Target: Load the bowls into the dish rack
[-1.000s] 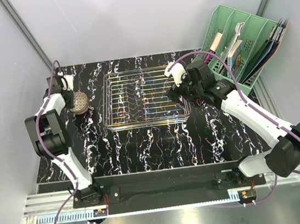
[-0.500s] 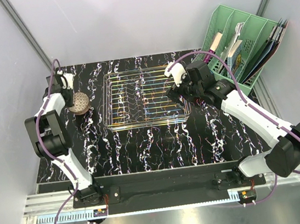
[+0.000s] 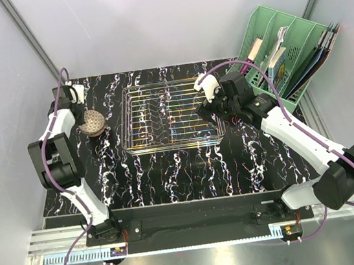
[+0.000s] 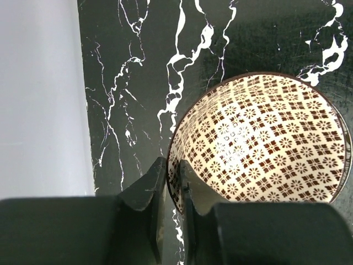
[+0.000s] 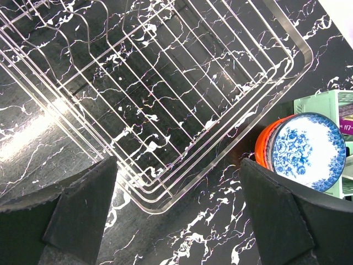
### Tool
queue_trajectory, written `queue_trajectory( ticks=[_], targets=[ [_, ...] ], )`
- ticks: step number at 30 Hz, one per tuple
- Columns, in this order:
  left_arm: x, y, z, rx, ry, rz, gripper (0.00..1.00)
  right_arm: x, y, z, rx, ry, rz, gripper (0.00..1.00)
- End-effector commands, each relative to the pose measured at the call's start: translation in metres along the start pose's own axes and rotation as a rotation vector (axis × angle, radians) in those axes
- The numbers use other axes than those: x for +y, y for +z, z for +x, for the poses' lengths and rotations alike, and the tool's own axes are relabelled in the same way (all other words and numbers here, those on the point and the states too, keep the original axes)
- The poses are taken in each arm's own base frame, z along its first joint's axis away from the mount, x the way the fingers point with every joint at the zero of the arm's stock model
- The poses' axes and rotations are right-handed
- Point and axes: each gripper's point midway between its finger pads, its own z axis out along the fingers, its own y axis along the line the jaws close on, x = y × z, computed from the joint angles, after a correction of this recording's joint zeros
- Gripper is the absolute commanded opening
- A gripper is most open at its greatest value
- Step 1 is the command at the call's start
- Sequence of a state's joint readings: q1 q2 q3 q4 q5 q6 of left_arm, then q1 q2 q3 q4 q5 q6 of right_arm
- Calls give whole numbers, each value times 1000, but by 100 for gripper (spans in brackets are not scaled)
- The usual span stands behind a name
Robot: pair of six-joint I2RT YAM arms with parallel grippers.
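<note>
My left pincer (image 4: 172, 185) has just closed onto the rim of the patterned bowl (image 4: 265, 143), held just off the desk (image 4: 132, 66) left of the dish rack (image 3: 168, 114); already being lifted.

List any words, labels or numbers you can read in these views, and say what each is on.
No text can be read for certain.
Papers in the green organiser: print too small in the top view.
Purple label at the right wrist view's edge: white characters, cut off and blurred.
Patterned bowl and blue-and-white bowl: decoration only, no lettering.
</note>
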State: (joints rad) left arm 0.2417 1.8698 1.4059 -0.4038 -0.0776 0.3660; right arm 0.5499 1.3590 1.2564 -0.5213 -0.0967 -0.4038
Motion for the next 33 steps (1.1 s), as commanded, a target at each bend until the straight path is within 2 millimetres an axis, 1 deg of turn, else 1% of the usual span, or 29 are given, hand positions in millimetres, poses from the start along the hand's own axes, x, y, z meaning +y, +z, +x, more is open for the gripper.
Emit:
queue_trajectory(
  ticks=[1, 3, 6, 7, 8, 10, 11, 14, 16, 22, 25, 29, 30, 32, 33],
  targets=[
    [16, -30, -30, -82, -10, -58, 0, 0, -7, -16, -46, -3, 1, 100],
    [12, -33, -34, -96, -9, -45, 0, 0, -8, -16, -48, -6, 5, 100],
    [6, -44, -43, -133, -14, -11, 0, -2, -8, -18, -48, -9, 8, 100],
    [3, -51, -50, -160, -15, 9, 0, -2, -9, -19, -50, -8, 11, 100],
    [-1, -55, -52, -167, -12, 24, 0, -2, -8, -19, -50, -8, 11, 100],
    [-2, -65, -59, -195, -13, 28, 0, -2, -7, -21, -53, -3, 8, 100],
    [-8, -69, -63, -210, -8, 54, 0, -3, -7, -22, -53, 0, 8, 100],
    [-11, -79, -71, -241, -10, 64, 0, -2, -5, -25, -56, 4, -1, 100],
    [-10, -82, -74, -245, -9, 59, 0, -2, -5, -26, -55, 6, -4, 100],
    [-13, -76, -67, -222, -5, 66, 0, -2, -6, -28, -57, 8, -5, 100],
    [-16, -79, -68, -235, -9, 85, 0, -1, -5, -27, -54, 9, -8, 100],
    [-15, -93, -78, -273, -24, 88, 0, 0, -3, -26, -47, 11, -14, 100],
    [-12, -100, -84, -295, -26, 83, 0, 0, -3, -26, -48, 10, -16, 100],
    [-10, -108, -91, -315, -33, 85, 0, 0, -2, -26, -47, 14, -19, 100],
    [-12, -114, -94, -329, -34, 99, 0, 1, -1, -26, -45, 16, -22, 100]
  ],
)
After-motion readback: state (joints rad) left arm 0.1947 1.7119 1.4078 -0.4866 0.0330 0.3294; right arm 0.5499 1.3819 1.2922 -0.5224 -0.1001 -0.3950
